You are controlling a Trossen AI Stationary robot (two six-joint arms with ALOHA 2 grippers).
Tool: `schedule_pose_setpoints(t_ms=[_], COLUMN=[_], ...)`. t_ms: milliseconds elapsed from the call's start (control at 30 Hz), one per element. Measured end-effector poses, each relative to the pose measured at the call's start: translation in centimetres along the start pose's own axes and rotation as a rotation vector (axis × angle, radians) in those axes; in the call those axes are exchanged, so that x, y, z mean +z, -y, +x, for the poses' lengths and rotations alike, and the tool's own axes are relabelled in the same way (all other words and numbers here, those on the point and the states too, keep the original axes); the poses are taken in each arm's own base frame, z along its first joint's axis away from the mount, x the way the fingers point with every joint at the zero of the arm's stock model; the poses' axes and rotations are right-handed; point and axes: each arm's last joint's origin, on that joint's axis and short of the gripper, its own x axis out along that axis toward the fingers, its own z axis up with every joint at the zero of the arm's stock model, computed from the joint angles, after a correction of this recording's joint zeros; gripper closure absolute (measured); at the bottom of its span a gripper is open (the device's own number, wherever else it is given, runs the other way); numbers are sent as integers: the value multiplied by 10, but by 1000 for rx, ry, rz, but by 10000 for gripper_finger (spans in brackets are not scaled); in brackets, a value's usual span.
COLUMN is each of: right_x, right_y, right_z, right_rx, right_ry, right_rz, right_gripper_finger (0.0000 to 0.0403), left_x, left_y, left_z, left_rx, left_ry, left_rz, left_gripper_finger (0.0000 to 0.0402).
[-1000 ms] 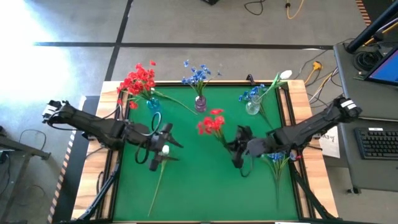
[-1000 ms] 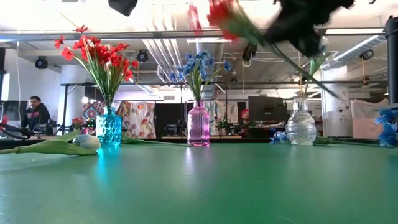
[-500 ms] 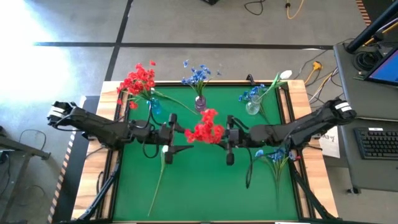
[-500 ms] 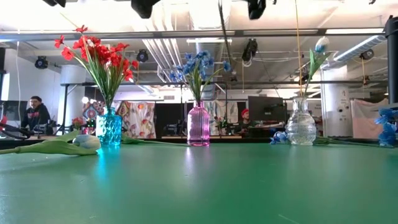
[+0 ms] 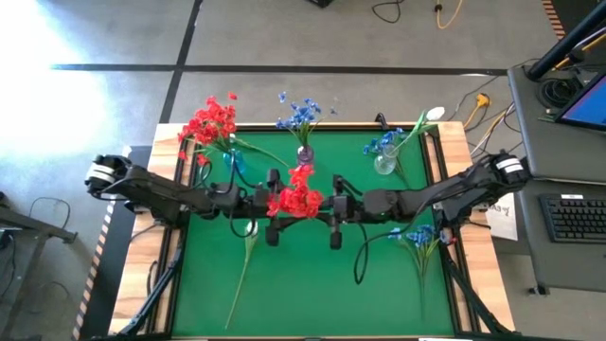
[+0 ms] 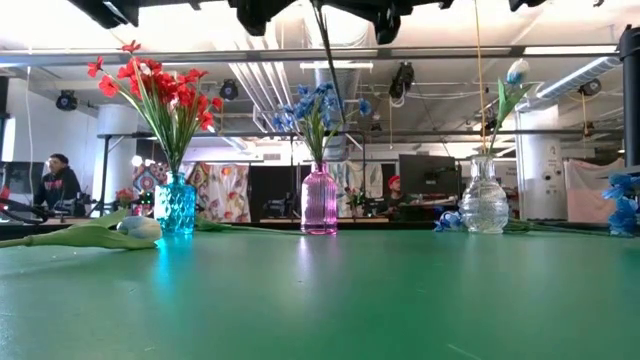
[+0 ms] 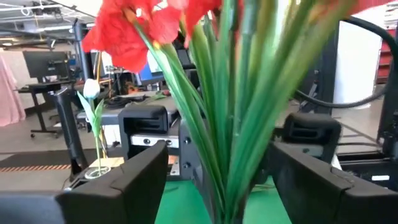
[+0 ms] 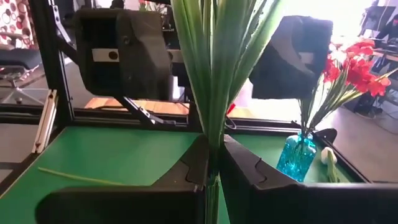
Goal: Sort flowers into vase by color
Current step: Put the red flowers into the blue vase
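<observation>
A red flower (image 5: 298, 194) with a bundle of green stems stands upright in mid-air over the table's middle, between my two grippers. My right gripper (image 5: 333, 210) comes from the table's right and is shut on it. My left gripper (image 5: 273, 206) faces it from the left, open, with its fingers (image 7: 140, 180) on either side of the stems and apart from them. A blue vase (image 5: 232, 159) holds red flowers, a pink vase (image 5: 305, 156) blue ones, and a clear vase (image 5: 383, 163) a white bud. My right gripper (image 8: 211, 163) pinches the red flower's green stem bundle (image 8: 212, 124) below the blooms, between its two fingers. The fingers come level from the table's right, across the stems. The flower is upright and lifted clear, and its long thin stem (image 5: 360, 270) trails below the gripper.
A white tulip (image 5: 248, 232) lies on the green mat left of centre, its stem running toward the near edge. Several blue flowers (image 5: 417, 237) lie at the mat's right side. The three vases stand along the far edge. The mat's near half has free room.
My right gripper has carried the red flower toward the table's left and up. The flower has gone from slanting to upright. My left gripper has moved right, from beside the white tulip to the flower's stems.
</observation>
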Motion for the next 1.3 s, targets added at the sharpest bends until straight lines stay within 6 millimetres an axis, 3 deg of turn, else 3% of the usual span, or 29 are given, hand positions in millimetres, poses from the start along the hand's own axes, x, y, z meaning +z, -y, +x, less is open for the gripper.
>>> schedule_pose_setpoints(t_ms=[133, 300, 567, 967, 1167, 1300], right_x=[1, 1, 1, 12, 17, 14], right_y=[0, 0, 1, 5, 14, 19], right_z=[1, 1, 1, -7, -11, -10], right_rx=[-1, 0, -3, -18, -40, -54], right_ry=[4, 3, 3, 23, 22, 2], right_rz=[0, 26, 39, 43, 44, 43], right_gripper_finger=[383, 373, 308, 213, 185, 173], left_x=[-1, 3, 3, 15, 31, 41], left_y=[1, 0, 0, -5, -13, -23], left_z=[4, 2, 1, -10, -31, -53], left_rx=[-1, 0, 0, 62, 161, 366], left_ry=[-6, -1, -8, -47, -114, -191], left_rz=[26, 17, 9, 16, 32, 68], left_gripper_finger=[180, 263, 390, 401, 401, 401])
